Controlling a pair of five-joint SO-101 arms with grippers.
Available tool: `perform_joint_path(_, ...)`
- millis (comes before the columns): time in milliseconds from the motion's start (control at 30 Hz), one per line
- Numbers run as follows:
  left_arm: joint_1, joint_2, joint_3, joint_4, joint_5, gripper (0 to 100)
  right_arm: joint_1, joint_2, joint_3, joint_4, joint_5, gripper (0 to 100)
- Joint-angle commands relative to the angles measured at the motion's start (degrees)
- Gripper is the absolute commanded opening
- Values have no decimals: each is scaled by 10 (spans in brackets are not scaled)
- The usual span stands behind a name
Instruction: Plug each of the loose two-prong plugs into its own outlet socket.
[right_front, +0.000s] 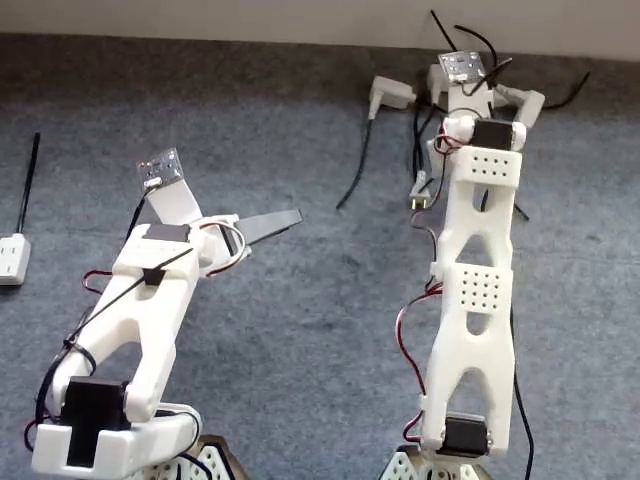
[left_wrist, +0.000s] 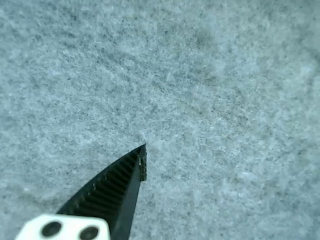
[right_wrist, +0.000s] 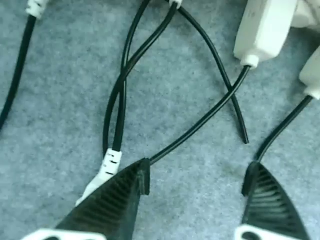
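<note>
We judge the tangle to be the main hazard. Several black cords (right_wrist: 200, 125) cross over one another on the grey bench (right_front: 300, 330) right in front of the right pincer (right_wrist: 197, 177). If it closes where it stands, it would likely catch a cord or bare bench, not a plug body. Lifting one plug could also drag its neighbours, since the cords overlap. The white plug (right_wrist: 265, 30) lies beyond the fingertips, near a second plug (right_wrist: 311, 75), so a careless approach might nudge one while aiming at the other. The socket block (right_front: 10, 258) sits at the opposite edge of the bench, well apart from the plugs and nearer the left arm. We expect a long carry, during which a trailing cord could snag on an arm, or the prongs could arrive turned the wrong way for the slots.

The right pincer is partly open and holds nothing. One black cord runs up to the tip of one finger (right_wrist: 125, 195), and a white cord end (right_wrist: 107, 165) lies just beside that finger. We cannot tell whether they touch.

The left pincer (right_front: 270, 226) hangs over bare bench, away from every plug. It is fully open, and nothing appears in its grasp.
</note>
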Motion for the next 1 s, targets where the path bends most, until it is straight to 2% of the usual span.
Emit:
perform_joint_path(0,8,-16,-2,-7,-4,701,-32,4,-59,4,0,201)
perform_joint_path(633,8,-16,-2,-7,-4,701,-68,60,-44,-1,-5,197)
perform_joint_path(833,8,-16,-2,-7,-4,701,-41,90,-39,4,-1,46)
perform_joint_path(967,8,-16,-2,-7,-4,701,1,83,-46,19,-1,46)
